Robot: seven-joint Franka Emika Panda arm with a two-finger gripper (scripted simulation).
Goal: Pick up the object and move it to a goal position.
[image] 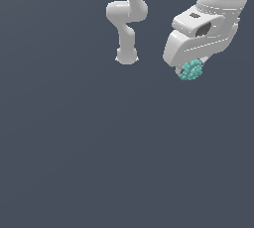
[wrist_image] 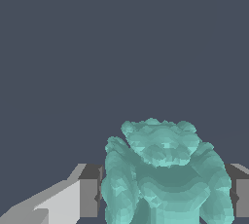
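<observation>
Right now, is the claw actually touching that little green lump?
Touching. In the wrist view the gripper has fingers pressed against both sides of the teal lump.

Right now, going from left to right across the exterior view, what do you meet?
The robot's base and lower arm → the gripper, shut on the teal lump, which overlaps it at its tip.

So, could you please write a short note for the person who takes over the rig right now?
Gripper: shut on the teal lump, one finger against each side of it in the wrist view.
Object: in the exterior view it sits at the gripper's tip, in the upper right of the picture. Whether it is clear of the grey floor cannot be told.
Done: the grasp.
Left: carry it to the goal and release. No goal marker shows in either view.
</observation>
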